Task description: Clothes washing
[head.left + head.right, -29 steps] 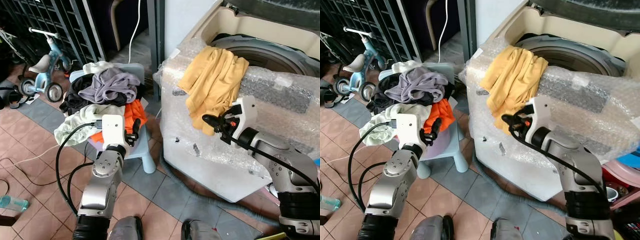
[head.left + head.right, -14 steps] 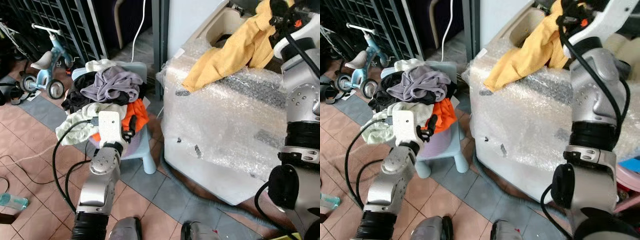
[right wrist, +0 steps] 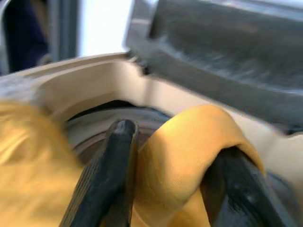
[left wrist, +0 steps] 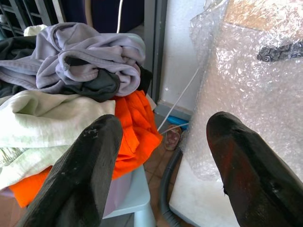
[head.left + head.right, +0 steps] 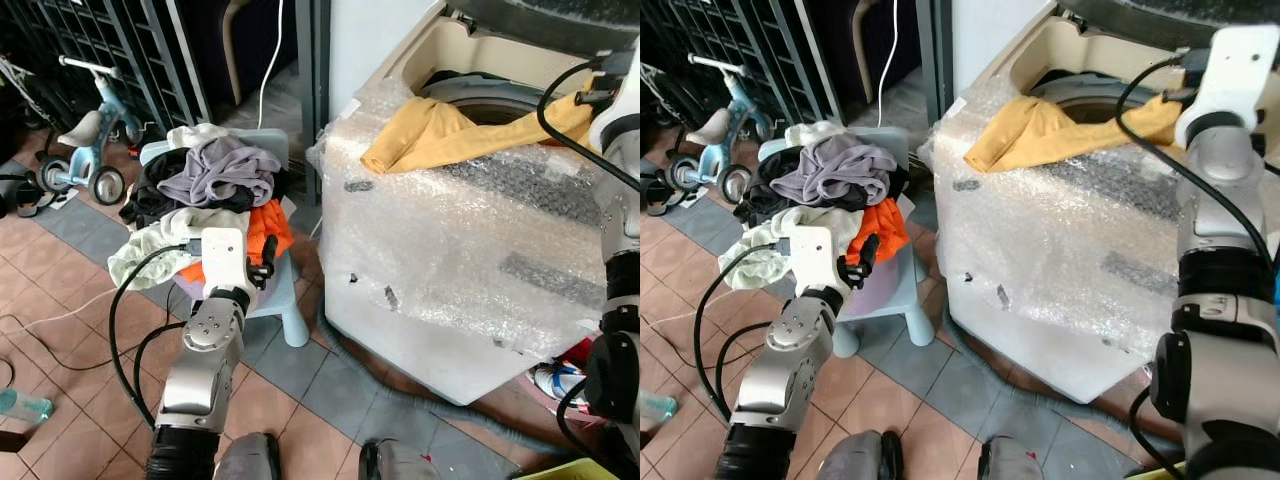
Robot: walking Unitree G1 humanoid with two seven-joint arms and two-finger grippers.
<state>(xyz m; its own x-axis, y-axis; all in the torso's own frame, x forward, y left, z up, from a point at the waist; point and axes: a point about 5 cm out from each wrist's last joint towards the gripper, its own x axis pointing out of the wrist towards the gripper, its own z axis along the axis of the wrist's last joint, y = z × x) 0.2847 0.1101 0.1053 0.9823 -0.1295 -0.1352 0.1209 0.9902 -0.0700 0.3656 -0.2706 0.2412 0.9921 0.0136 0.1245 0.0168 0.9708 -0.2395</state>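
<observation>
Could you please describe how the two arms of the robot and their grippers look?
Both arms are silver metal in rounded segments with dark joint rings. The left arm carries a white box-shaped wrist housing and looping black cables. The right arm has a similar white housing and a black cable. The left gripper has two thick, matte black jaws with blunt rounded tips. The right gripper looks the same.

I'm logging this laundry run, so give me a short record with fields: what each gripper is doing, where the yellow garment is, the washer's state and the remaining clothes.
right gripper: shut on yellow cloth garment, over the drum opening
yellow garment: draped from front rim into drum
washer: bubble-wrapped top-loading washing machine, lid open
left gripper: open, raised in front of the laundry pile
remaining clothes: mixed laundry pile on a light blue plastic stool
</observation>
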